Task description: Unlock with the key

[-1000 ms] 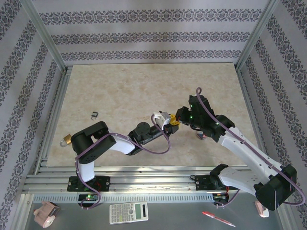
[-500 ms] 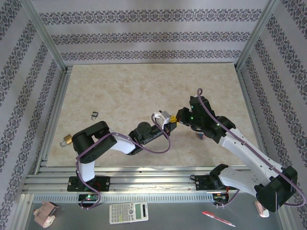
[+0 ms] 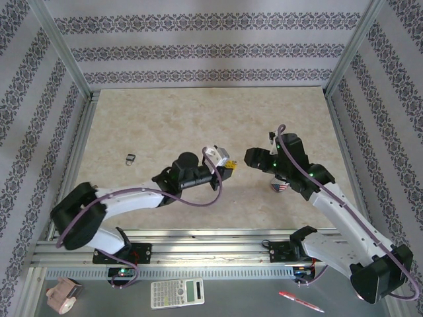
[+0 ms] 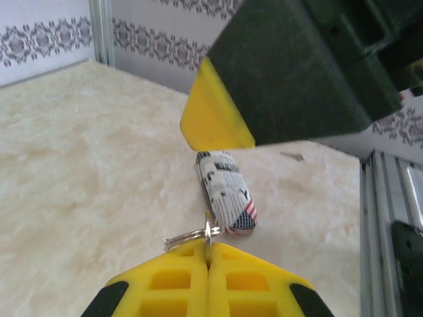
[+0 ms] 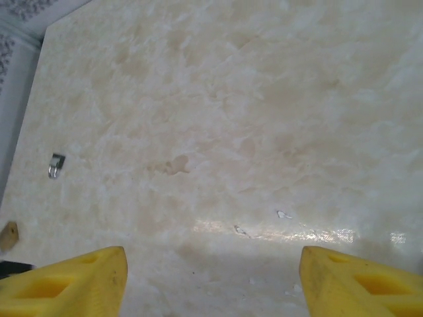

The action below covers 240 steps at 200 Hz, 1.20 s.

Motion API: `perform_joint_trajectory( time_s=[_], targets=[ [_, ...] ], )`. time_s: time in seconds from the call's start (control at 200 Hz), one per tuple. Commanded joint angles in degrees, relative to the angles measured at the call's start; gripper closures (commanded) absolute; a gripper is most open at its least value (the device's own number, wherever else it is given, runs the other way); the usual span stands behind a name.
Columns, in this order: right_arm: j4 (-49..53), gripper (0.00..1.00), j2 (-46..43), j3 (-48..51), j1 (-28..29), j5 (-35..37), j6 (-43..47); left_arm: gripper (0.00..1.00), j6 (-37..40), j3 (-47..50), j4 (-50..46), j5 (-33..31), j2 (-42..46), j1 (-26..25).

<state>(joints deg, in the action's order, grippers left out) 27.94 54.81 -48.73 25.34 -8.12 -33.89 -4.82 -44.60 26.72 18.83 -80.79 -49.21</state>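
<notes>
The left gripper (image 4: 208, 254) was shut tight at the bottom of the frame, with a key ring (image 4: 187, 236) at its tip; I couldn't tell whether it was pinched. A separate printed case (image 4: 226, 191) lay on the table (image 4: 79, 165) beyond the gripper. The right gripper (image 5: 210, 261) stood wide open and empty.

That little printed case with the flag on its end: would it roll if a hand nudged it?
It might roll rather than slide: the case looks plump and rounded. It looks small, so probably light. The smooth table should offer little grip.
</notes>
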Motion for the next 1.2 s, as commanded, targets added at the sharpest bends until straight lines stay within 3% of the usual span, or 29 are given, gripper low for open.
perform_joint_trajectory(
  time_s=[0.0,0.19,0.355,0.525,0.894,1.194],
  targets=[
    [-6.97,0.29,-1.91,3.63,-0.11,-7.03,9.95,1.00,3.72,-4.90,-32.32,4.46,5.20,0.08],
    [-22.26,0.28,-5.01,10.95,0.03,-21.77,13.48,1.00,4.01,-12.17,-58.79,5.20,8.54,0.18],
    [-33.85,0.32,-6.31,16.47,0.56,-30.61,11.93,1.00,7.11,-19.19,-71.83,3.43,7.80,1.62],
    [-43.81,0.41,-4.72,21.02,3.54,-35.02,10.85,1.00,13.99,-25.83,-77.80,6.71,5.04,2.00],
    [-61.89,0.43,-7.61,32.61,8.37,-35.79,11.48,1.00,26.72,-34.93,-82.71,11.98,-2.06,4.56],
    [-64.61,0.45,-5.44,33.71,9.45,-34.32,17.44,1.00,30.86,-38.27,-84.65,16.15,-6.39,4.74]
  ],
)
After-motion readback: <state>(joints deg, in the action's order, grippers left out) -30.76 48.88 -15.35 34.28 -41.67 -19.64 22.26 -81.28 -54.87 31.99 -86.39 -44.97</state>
